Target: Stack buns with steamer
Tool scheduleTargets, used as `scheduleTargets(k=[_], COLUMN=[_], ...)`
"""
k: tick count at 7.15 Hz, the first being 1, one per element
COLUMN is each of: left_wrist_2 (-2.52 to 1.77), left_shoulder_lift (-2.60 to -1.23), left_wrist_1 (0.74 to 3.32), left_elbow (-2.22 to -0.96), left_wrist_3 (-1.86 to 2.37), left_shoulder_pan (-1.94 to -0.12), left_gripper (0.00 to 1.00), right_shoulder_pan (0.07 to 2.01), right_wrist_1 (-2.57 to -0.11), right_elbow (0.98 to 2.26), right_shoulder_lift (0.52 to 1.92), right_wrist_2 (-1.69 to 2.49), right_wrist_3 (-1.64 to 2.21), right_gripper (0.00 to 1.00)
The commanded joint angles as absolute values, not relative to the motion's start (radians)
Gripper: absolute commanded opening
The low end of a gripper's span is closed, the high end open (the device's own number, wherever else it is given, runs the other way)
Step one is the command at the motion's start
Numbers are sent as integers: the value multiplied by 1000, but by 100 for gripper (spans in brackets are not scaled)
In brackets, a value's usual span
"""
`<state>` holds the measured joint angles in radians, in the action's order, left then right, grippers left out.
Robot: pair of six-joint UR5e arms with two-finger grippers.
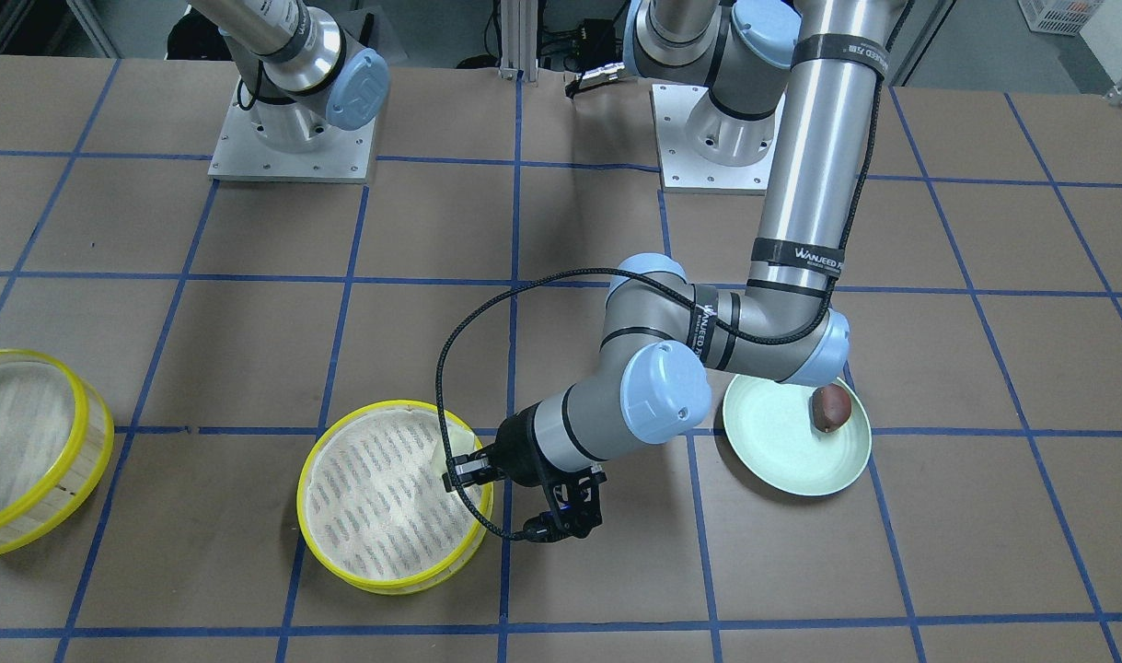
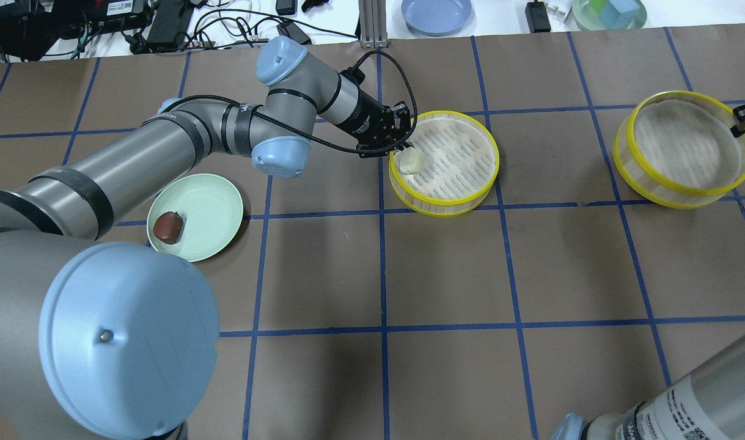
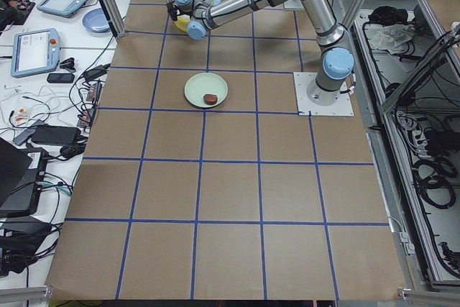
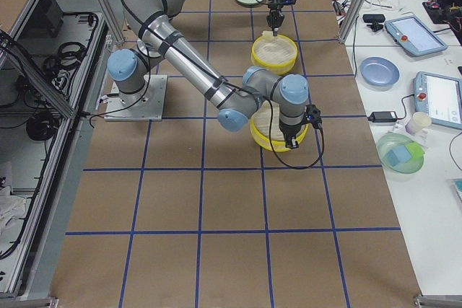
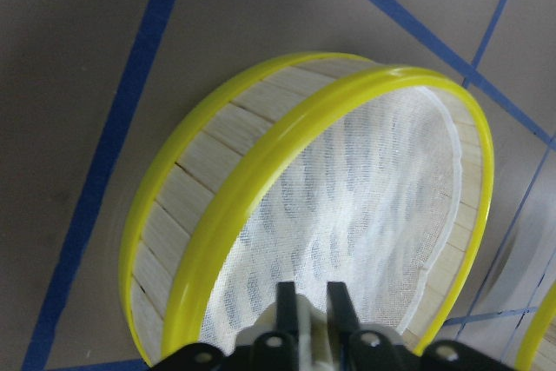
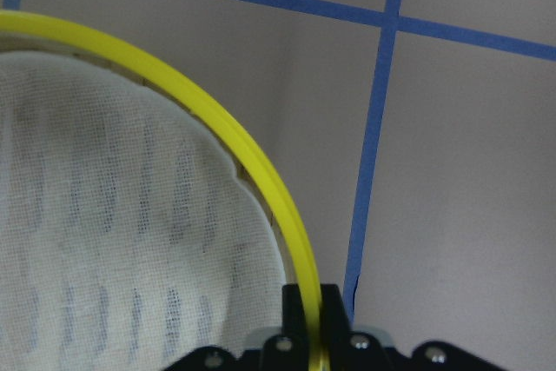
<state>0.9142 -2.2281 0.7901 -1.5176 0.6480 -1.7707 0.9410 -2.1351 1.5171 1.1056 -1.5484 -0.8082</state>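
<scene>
While the left tool (image 2: 406,150) clamps the white bun (image 2: 412,162) at 9 o'clock in the first steamer (image 2: 464,156), the right tool (image 6: 304,301) pinches the second steamer (image 6: 178,84) by its rim.
That rim grip likely prepares stacking; the brown bun (image 2: 168,227) remains on the plate (image 2: 210,205).

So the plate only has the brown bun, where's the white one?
In the overhead view, the white bun is just inside the middle tier's left rim, between the fingers of the left gripper.
</scene>
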Motion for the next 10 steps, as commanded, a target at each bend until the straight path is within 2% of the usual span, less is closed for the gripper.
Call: scheduleTargets(k=[1,2,4,7,10], left_wrist_2=[914,917,934,1174,1428], left_shoulder_lift=[-2232,-2230,-2208,-2084,-1970], left_wrist_1=[790,790,792,986,1281], left_elbow=[-1508,-1488,-1456,-1434,-1450], left_wrist_3=[647,655,686,565,167], left_shoulder_pan=[-1772,-1772,-1772,-1726,-1547], left_gripper=[81,89,95,100,100], right_shoulder_pan=[1029,1058,1123,1277,1495], right_wrist_1=[-2070,-2060,-2034,-1979,-1990], right_elbow=[1519,1519,1520,1575,1578], right_shoulder_lift=[1179,1189,1219,1296,1289], right_wrist_2=[-1591,-1589,-1591,-1586,-1588], right_wrist_3=[-728,-671,-595,-334,-136], right_gripper=[0,0,0,0,0])
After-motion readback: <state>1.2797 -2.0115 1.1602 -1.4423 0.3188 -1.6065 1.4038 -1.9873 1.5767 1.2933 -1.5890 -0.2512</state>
